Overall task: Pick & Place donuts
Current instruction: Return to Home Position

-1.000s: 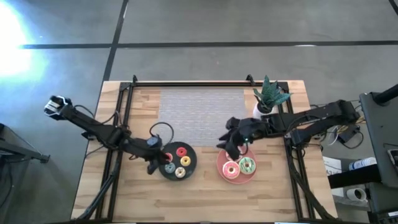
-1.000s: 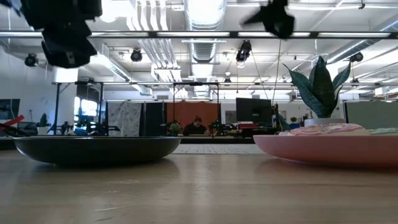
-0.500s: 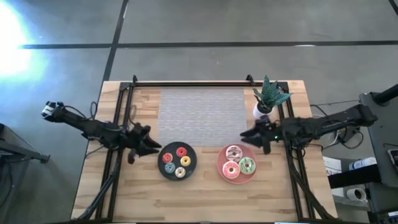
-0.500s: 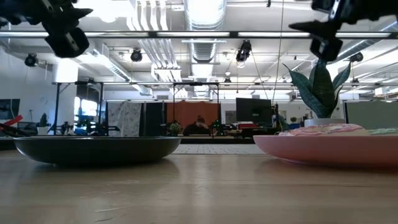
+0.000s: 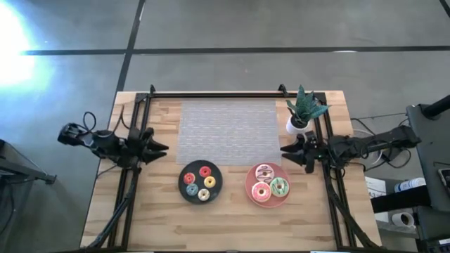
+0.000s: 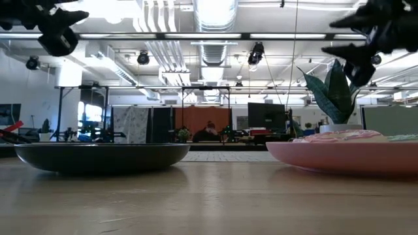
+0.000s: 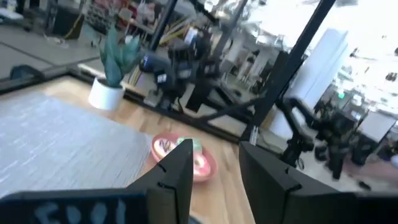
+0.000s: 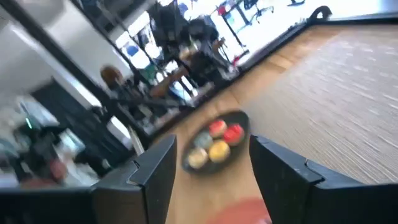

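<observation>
Five tiny donuts, red [image 5: 204, 171], orange-red, yellow [image 5: 209, 183], teal and cream, lie on the round black plate [image 5: 215, 190]. The three larger frosted donuts, white-pink [image 5: 264, 172], pink [image 5: 261, 191] and green [image 5: 280, 187], lie on the round pink plate [image 5: 249, 184]. My left gripper [image 5: 163, 148] is open and empty over the table's left rail, left of the black plate. My right gripper [image 5: 284, 150] is open and empty near the right rail, above and right of the pink plate.
A grey mat [image 5: 226, 129] covers the table's far middle. A potted plant [image 5: 304, 112] stands at the far right, just behind my right gripper. Black rails [image 5: 133, 176] run along both sides. Bare wood lies along the near edge.
Both grippers have drawn back from the plates: the left from the black plate toward the table's left edge, the right from the pink plate toward the right edge. The white-pink donut, hidden under the right gripper before, now lies on the pink plate.
</observation>
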`<state>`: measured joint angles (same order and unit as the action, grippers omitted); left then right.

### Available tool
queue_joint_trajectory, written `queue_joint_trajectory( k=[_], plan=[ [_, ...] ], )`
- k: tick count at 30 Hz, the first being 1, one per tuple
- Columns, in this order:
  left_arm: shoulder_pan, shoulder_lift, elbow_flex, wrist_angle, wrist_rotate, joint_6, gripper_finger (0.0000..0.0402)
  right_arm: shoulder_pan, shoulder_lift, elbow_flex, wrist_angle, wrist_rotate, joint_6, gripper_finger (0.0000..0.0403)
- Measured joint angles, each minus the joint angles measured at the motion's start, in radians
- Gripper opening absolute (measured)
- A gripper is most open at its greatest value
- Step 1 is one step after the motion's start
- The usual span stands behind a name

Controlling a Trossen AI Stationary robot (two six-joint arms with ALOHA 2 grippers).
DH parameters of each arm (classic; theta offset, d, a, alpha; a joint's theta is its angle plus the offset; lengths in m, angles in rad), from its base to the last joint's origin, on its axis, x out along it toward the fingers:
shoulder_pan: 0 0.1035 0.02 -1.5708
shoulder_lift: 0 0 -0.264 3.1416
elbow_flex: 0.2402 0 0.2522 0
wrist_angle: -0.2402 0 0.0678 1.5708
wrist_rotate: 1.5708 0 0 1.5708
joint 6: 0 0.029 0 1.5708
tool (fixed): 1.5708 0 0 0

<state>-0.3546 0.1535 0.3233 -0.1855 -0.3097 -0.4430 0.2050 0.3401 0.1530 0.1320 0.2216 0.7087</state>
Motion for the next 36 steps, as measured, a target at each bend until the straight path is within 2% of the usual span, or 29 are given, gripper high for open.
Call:
queue_joint_trajectory(
  k=[8, 10, 25, 29, 36],
  plan=[
    [0.0, -0.104, -0.001, -0.043, -0.022, -0.006, 0.0103, -0.001, 0.002, -0.144, -0.024, 0.017, -0.022, 0.0194],
    [0.0, -0.119, 0.0, -0.041, -0.023, -0.005, 0.0103, 0.0, 0.007, -0.14, -0.102, 0.007, -0.021, 0.0194],
    [0.0, -0.116, -0.001, -0.049, -0.048, -0.088, 0.0103, 0.0, 0.042, -0.129, -0.1, -0.012, -0.02, 0.0194],
    [0.0, -0.117, 0.005, -0.091, -0.033, 0.012, 0.0103, 0.0, 0.042, -0.129, -0.099, -0.012, -0.02, 0.0194],
    [0.009, -0.13, -0.037, 0.009, -0.091, 0.259, 0.0103, 0.0, 0.042, -0.128, -0.099, -0.012, -0.02, 0.0194]
  ],
)
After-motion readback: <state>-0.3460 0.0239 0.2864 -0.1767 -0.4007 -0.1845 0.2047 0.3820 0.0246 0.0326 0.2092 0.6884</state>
